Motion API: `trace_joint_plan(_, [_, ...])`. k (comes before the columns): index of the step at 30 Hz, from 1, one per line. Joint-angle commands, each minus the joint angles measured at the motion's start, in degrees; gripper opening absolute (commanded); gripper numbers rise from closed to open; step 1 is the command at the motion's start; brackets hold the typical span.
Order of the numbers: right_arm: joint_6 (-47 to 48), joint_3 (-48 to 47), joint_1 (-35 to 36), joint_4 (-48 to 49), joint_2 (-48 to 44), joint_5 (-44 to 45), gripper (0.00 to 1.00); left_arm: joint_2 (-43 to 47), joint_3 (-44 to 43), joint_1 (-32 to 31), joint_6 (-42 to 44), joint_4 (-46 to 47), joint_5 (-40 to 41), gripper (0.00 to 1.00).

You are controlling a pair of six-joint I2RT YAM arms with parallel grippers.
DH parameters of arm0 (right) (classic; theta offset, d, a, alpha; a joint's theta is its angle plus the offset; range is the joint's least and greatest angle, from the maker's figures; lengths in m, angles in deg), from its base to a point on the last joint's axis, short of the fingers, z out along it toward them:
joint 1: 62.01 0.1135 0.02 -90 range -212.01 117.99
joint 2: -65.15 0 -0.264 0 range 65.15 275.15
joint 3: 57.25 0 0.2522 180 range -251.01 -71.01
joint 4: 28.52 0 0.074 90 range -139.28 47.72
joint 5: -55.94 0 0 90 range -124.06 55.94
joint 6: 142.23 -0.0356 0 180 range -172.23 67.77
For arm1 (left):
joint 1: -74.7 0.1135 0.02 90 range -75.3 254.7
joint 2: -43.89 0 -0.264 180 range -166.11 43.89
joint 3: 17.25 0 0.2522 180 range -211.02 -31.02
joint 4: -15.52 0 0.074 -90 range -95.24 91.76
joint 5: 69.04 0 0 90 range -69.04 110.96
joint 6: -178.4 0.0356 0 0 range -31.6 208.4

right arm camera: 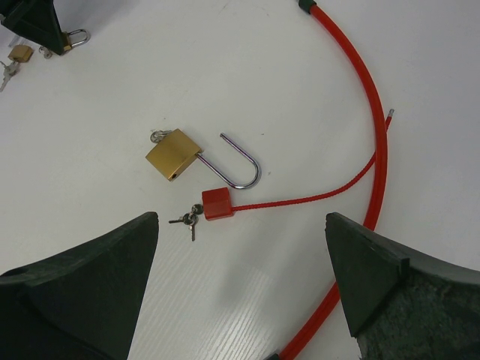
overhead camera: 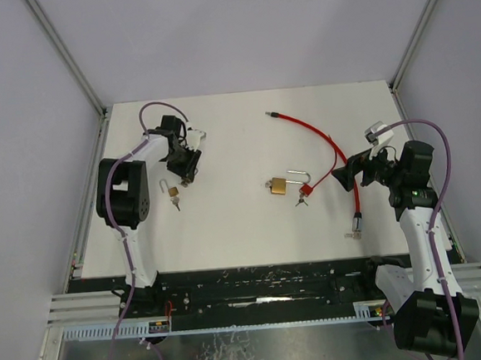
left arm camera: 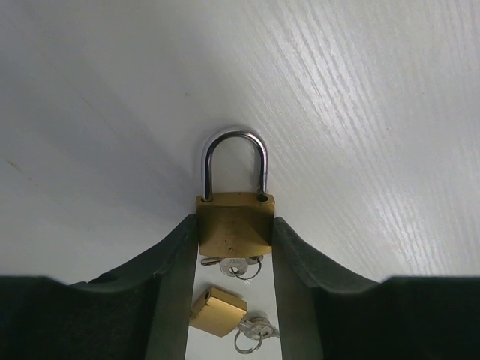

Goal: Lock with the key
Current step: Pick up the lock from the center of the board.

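1. Right claw (right arm camera: pixel 241 216) wide open, empty, right of big padlock (right arm camera: pixel 173 154), shackle open, on counter (right arm camera: pixel 112 112).
2. Left claw (left arm camera: pixel 235 222) clenched on small padlock (left arm camera: pixel 234 234) body; keys (left arm camera: pixel 234 265) dangle under it.
3. Step: securing lock, I'd say. Next likely needs right claw taking small padlock from left claw.

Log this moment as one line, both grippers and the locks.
left gripper: shut on small padlock | right gripper: open, empty | large padlock: on table, shackle open | red cable: lying on table
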Motion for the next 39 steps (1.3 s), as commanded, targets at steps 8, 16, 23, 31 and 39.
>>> trace_joint_plan(8, [-1.6, -0.8, 0.1, 3.1, -1.6, -5.1, 0.99, 10.5, 3.6, -2.7, -2.9, 5.5, -6.5, 0.08])
trace_joint_plan(16, [-7.1, 2.8, 1.4, 10.7, -4.7, -21.7, 0.99, 24.1, 16.2, -13.4, -3.7, 19.3, -13.4, 0.03])
trace_joint_plan(23, [-0.8, 9.7, 8.3, 19.1, -7.9, -31.3, 1.0, 35.3, 34.5, -26.5, -11.5, 46.1, -14.5, 0.02])
trace_joint_plan(31, [19.9, 4.0, 19.0, 2.6, 0.7, -26.6, 1.0, 35.7, 49.0, -36.8, -6.3, 73.7, -5.0, 0.0])
trace_joint_plan(39, [30.1, -10.5, 26.2, -12.5, 12.6, -18.8, 0.88, 28.9, 53.3, -41.2, 5.2, 94.2, -0.1, 0.0])
